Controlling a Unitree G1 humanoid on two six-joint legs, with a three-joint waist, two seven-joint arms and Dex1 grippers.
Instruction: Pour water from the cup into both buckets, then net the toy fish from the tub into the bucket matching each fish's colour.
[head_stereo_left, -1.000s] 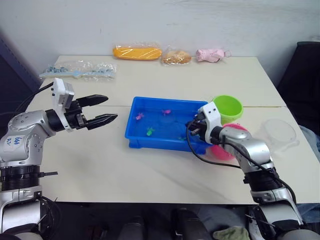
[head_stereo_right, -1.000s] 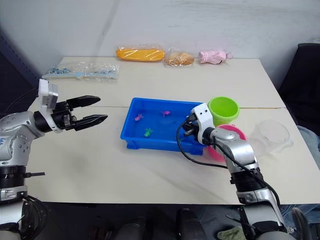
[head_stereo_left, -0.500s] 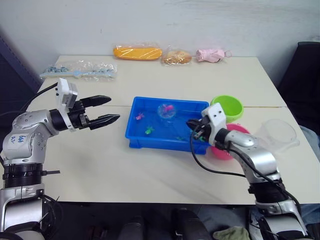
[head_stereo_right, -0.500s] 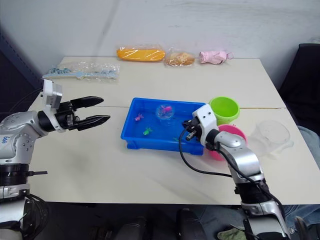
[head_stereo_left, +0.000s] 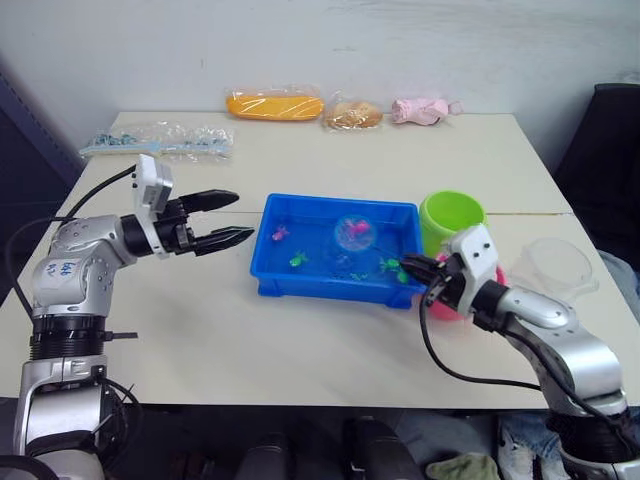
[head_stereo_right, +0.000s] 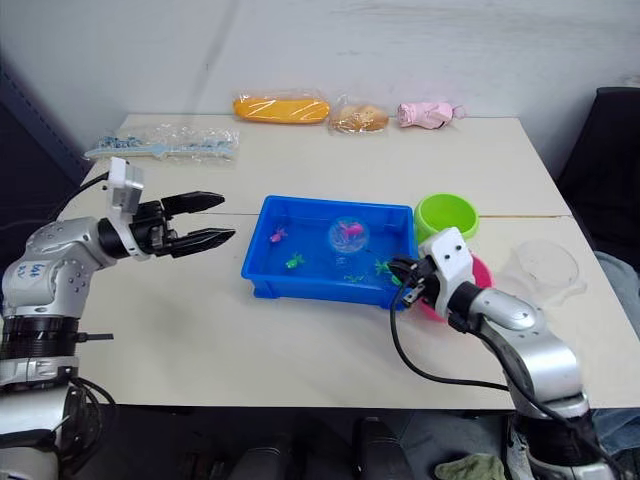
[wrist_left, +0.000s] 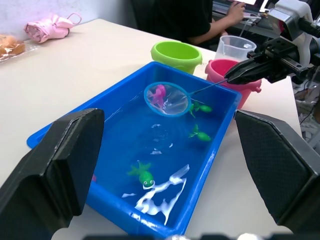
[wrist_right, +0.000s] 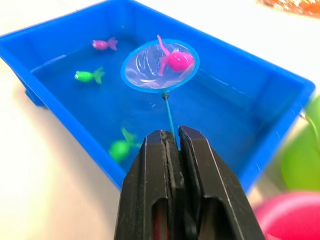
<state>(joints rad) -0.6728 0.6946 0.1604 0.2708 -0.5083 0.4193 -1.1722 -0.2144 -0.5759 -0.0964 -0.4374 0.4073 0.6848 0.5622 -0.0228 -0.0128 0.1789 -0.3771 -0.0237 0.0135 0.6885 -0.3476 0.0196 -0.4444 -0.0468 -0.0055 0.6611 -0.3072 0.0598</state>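
a: where's the net (wrist_right: 159, 66) right now?

b: my right gripper (wrist_right: 173, 140) has its two black fingers pinched together on the end of the net's thin handle. the hoop hangs over the middle of the tub (head_stereo_left: 290, 280), tilted, with a pink fish (wrist_right: 177, 61) lying in the mesh.

a: and the rest of the fish?

b: in the tub's water. one more pink fish (head_stereo_left: 280, 234) sits near the tub's far left corner, and a green fish (head_stereo_left: 298, 260) is just in front of it. another green fish (head_stereo_left: 393, 267) lies close to my right gripper, near the tub's front right part, and there's more green beside it that i can't sort into separate fish.

a: buckets?

b: both stand at the tub's right end. the green bucket (head_stereo_left: 451, 218) is the farther one, close against the tub's right rim. the pink bucket (wrist_left: 232, 77) is nearer to me and partly behind my right wrist. the cup (head_stereo_left: 556, 267) sits on the table (head_stereo_left: 300, 340) to the right of the buckets, upright; whether it holds water i can't tell.

a: your left side?

b: my left gripper (head_stereo_left: 227, 219) hovers above the table to the left of the tub, fingers spread apart, holding nothing and pointing toward the tub.

a: anything else on the table?

b: along the far edge: an orange packet (head_stereo_left: 274, 105), a bag of brownish stuff (head_stereo_left: 353, 114), a pink bundle (head_stereo_left: 423, 109), and a clear bag with bluish bits (head_stereo_left: 160, 141) at the far left.
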